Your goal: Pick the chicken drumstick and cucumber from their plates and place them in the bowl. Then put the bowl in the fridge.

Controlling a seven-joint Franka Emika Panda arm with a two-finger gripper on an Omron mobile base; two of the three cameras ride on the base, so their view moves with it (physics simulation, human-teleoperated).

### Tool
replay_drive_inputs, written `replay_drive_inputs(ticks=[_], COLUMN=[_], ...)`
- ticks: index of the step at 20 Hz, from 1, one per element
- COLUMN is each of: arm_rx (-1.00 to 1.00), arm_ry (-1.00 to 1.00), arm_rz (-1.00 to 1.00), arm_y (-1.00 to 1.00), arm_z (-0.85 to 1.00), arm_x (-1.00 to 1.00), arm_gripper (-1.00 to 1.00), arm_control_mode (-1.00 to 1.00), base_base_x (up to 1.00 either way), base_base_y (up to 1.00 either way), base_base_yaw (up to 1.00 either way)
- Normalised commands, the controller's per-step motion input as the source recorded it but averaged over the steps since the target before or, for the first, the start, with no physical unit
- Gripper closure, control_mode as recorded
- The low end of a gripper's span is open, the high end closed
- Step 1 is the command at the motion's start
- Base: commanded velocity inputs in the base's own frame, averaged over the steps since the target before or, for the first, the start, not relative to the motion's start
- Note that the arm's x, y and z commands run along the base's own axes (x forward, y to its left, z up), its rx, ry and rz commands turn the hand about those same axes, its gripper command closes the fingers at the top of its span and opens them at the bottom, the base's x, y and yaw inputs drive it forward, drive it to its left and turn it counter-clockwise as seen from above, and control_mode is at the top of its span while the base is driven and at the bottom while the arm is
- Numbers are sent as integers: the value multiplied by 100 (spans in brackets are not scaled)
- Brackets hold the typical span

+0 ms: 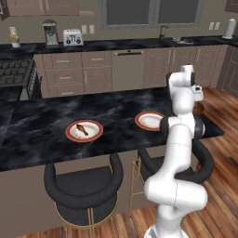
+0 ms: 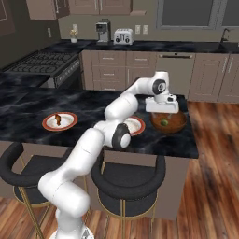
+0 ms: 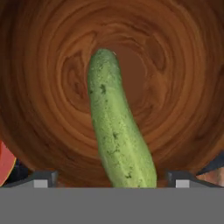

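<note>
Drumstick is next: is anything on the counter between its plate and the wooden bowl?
Yes. The other white orange-rimmed plate, now bare, lies between the brown chicken drumstick and the brown wooden bowl holding the green cucumber. It is flat, so carrying over it looks easy.

speckled green cucumber (image 3: 116, 131), brown wood-grain bowl (image 3: 48, 87)

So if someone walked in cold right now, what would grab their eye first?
Probably the cucumber lying in the wooden bowl at the island's right end, with the end effector open just above it. Next, the chicken drumstick alone on its orange-rimmed plate further left on the dark counter.
</note>
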Motion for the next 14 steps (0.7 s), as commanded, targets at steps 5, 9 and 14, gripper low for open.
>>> replay_drive_inputs(ticks=[5, 9, 14], arm_rx=[13, 9, 0], arm_ry=[4, 1, 0], arm_rz=[0, 0, 0], arm_y=[31, 36, 46], arm_z=[69, 48, 21], arm_x=[-10, -37, -56], arm_gripper=[-100, -100, -100], arm_control_mode=[-100, -100, -100], base_base_x=[0, 0, 0], base_base_y=[0, 0, 0], base_base_yaw=[0, 0, 0])
